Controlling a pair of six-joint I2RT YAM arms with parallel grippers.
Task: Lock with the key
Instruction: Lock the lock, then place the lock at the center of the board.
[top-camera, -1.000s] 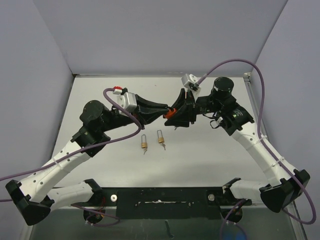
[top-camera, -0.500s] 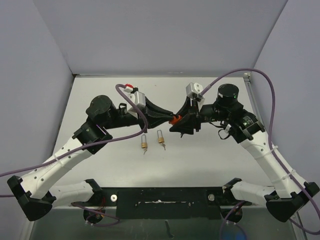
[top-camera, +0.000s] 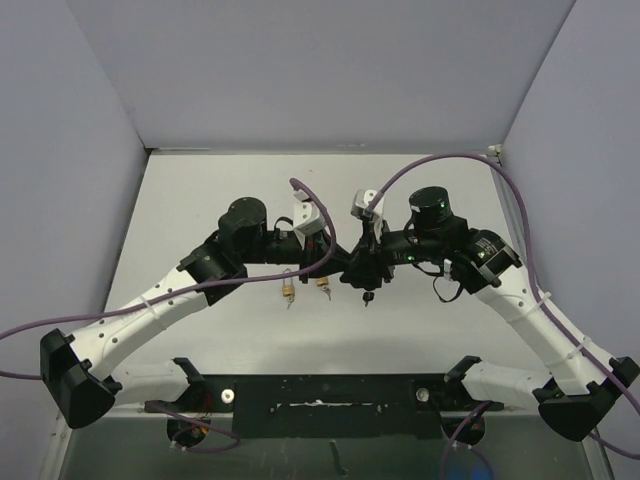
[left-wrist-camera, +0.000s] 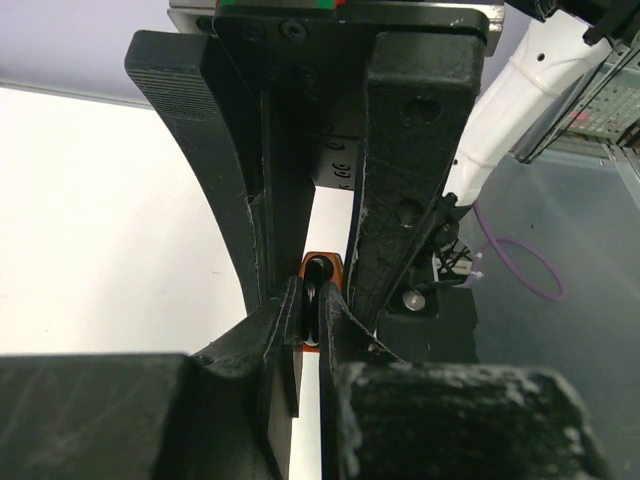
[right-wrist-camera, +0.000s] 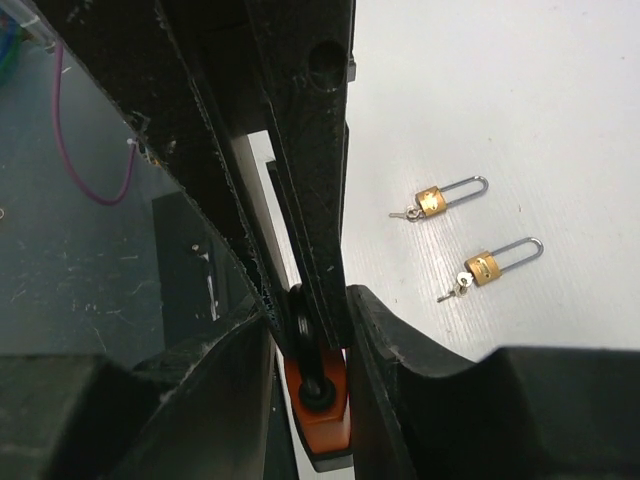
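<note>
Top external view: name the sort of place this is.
Probably a robotics lab test cell: a white table walled by plain grey panels, two arms bolted at its near edge, two brass padlocks laid out.

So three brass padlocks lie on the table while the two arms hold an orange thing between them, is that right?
Not three: two brass padlocks lie on the table, as the right wrist view shows. The arms do hold an orange thing between them.

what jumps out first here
The two arms meet nose to nose mid-table, left gripper and right gripper with jaws meeting at one small orange object. Just nearer the bases, two brass padlocks with keys in lie flat on the white table, untouched.
</note>
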